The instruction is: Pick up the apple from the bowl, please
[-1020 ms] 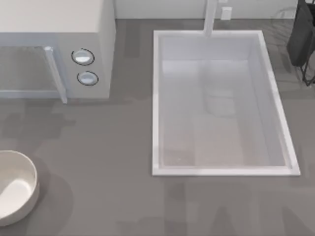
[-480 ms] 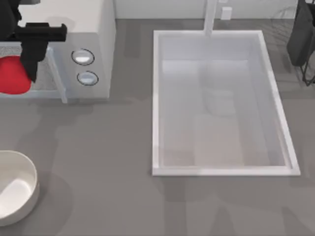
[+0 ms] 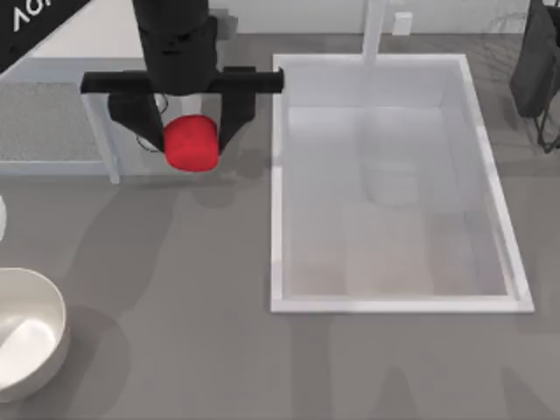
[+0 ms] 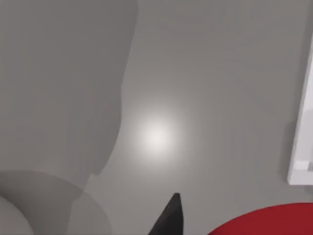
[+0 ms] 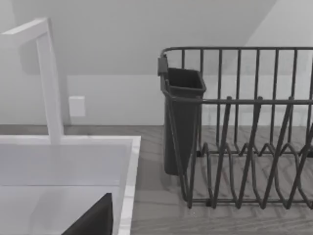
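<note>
The top view looks straight down on the bench [image 3: 175, 289] from above, taking in the sink [image 3: 394, 184] at centre-right and the bowl [image 3: 26, 341] at the lower left edge. The left wrist view faces down at the bench surface from close range; it shares with the top view the sink's rim [image 4: 301, 147] and the apple [image 4: 274, 223]. The right wrist view faces level across the bench toward the back wall, sharing the sink [image 5: 63, 161] and faucet [image 5: 49, 83], beside a dish rack [image 5: 244, 127].
</note>
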`<state>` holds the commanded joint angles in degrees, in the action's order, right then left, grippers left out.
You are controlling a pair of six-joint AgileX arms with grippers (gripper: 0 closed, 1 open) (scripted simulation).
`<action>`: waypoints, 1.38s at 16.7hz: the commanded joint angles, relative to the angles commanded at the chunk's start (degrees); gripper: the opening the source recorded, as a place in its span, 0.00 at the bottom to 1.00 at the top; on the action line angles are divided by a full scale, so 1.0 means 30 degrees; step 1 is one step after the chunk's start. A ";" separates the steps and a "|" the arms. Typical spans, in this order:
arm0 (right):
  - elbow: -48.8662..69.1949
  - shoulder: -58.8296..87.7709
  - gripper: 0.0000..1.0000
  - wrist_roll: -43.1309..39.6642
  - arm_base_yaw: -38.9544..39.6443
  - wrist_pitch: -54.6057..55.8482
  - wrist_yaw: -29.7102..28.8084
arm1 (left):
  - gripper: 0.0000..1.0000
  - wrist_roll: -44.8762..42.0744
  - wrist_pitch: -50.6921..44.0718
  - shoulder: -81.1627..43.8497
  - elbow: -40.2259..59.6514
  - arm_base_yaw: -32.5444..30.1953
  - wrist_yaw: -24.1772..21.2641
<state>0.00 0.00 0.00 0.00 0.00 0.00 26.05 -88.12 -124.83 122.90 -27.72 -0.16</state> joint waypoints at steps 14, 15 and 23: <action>0.0000 0.0000 1.00 0.0000 0.0000 0.0000 0.0000 | 0.00 -0.0008 0.7126 -0.0150 -0.6929 0.0010 -0.0005; 0.0000 0.0000 1.00 0.0000 0.0000 0.0000 0.0000 | 0.00 -0.0007 0.7723 -0.0170 -0.7523 0.0008 -0.0004; 0.0000 0.0000 1.00 0.0000 0.0000 0.0000 0.0000 | 0.15 -0.0009 0.8320 -0.0183 -0.8119 0.0006 -0.0004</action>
<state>0.00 0.00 0.00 0.00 0.00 0.00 26.03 -63.16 -125.38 98.54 -27.70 -0.17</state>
